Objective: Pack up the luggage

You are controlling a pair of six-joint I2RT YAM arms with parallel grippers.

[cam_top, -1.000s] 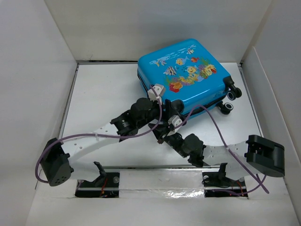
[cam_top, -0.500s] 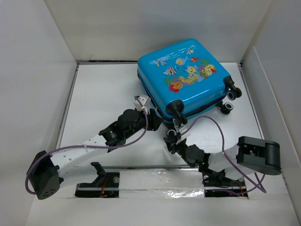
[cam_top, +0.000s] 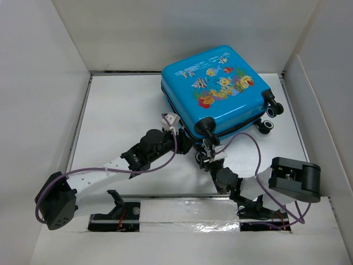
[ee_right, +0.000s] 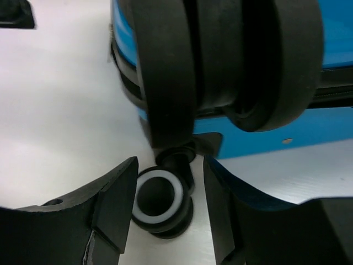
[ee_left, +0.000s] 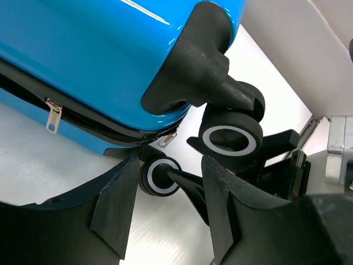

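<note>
The luggage (cam_top: 220, 88) is a bright blue hard-shell suitcase with a fish print. It lies flat and zipped shut at the back right of the table. My left gripper (cam_top: 185, 143) is open just short of its near corner, and nothing sits between its fingers. In the left wrist view the blue shell (ee_left: 99, 49), the zipper pull (ee_left: 53, 115) and two black-and-white wheels (ee_left: 230, 138) fill the frame, with the left gripper (ee_left: 170, 179) below them. My right gripper (ee_right: 170, 174) is open too, its jaws standing either side of the lower wheel (ee_right: 160, 199) without squeezing it.
White walls enclose the table (cam_top: 121, 110) on the left, back and right. Two more wheels (cam_top: 270, 116) stick out at the suitcase's right corner. Purple cables loop along both arms. The right arm's elbow (cam_top: 292, 179) is folded near the right wall.
Both grippers moved lower by the suitcase's near edge. The right gripper went from shut to open around the lower wheel. The left jaws narrowed a little.
</note>
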